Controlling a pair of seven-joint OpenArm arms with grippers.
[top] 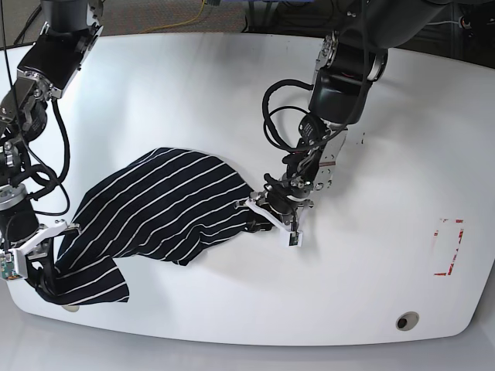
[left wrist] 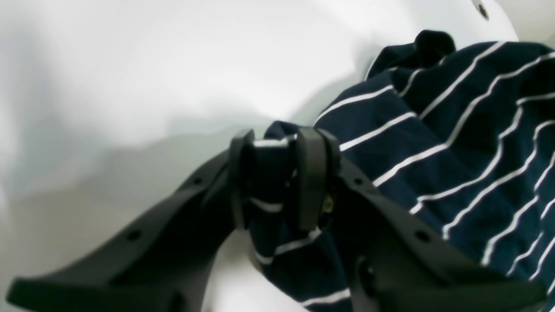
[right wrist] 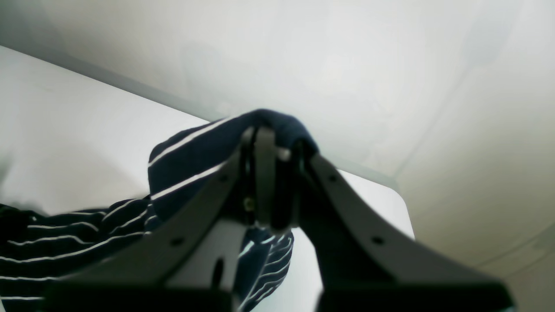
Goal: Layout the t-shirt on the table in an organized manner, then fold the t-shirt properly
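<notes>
The t-shirt (top: pixel 155 209), black with thin white stripes, lies crumpled across the left half of the white table (top: pixel 232 93). My left gripper (top: pixel 267 207) is at the shirt's right end, low over the tabletop. In the left wrist view the gripper (left wrist: pixel 277 173) is closing on a fold of the t-shirt (left wrist: pixel 455 143), with striped fabric filling the gap between its pads. My right gripper (top: pixel 39 255) is at the shirt's lower left corner by the table's front edge. It (right wrist: pixel 279 151) is shut on the t-shirt (right wrist: pixel 195 164), a bunch of cloth draped over its fingertips.
A red-marked rectangle (top: pixel 450 247) sits at the right of the table. One round grommet (top: pixel 406 320) lies near the front right edge and another (top: pixel 71 308) under the shirt's left corner. Cables hang from both arms. The rounded table edge runs close in front of the right gripper.
</notes>
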